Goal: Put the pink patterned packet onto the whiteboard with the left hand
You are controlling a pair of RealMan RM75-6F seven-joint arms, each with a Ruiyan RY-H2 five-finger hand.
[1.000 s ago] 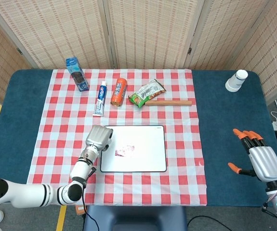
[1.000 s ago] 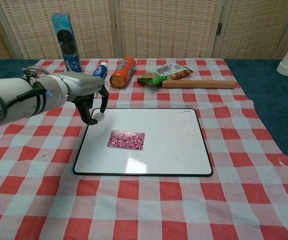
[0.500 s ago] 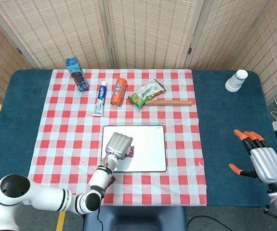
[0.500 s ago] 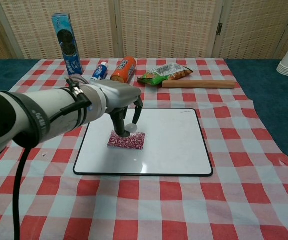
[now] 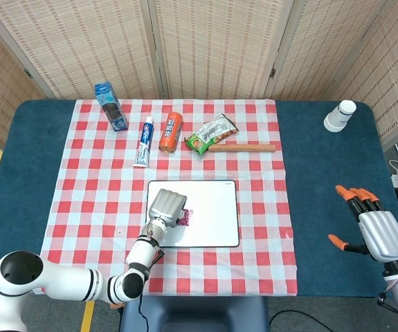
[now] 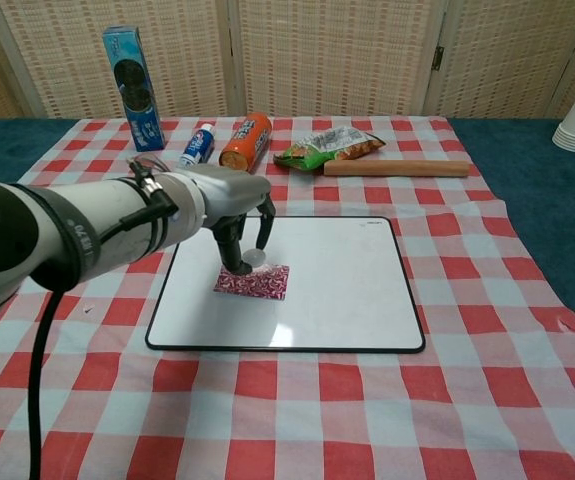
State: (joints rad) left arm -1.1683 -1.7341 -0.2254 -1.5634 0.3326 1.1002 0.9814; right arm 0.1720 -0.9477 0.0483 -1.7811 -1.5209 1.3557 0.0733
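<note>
The pink patterned packet (image 6: 257, 282) lies flat on the whiteboard (image 6: 347, 285), left of its middle. My left hand (image 6: 235, 208) hangs over the packet's far edge, palm down. Its fingertips (image 6: 236, 266) point down, apart from each other, and hold a small white disc over that edge. In the head view the left hand (image 5: 167, 205) covers most of the packet (image 5: 185, 218) on the whiteboard (image 5: 212, 207). My right hand (image 5: 374, 229) hovers over the blue table at the far right, fingers spread and holding nothing. It does not show in the chest view.
Along the back of the checked cloth stand a blue box (image 6: 132, 88), a toothpaste tube (image 6: 197, 144), an orange can (image 6: 246, 143), a green snack bag (image 6: 329, 146) and a wooden stick (image 6: 397, 168). A stack of paper cups (image 5: 340, 115) sits at the far right.
My left hand swung from the whiteboard's left edge to above the packet, then eased slightly back left. The packet stayed where it lay. The right hand held still.
</note>
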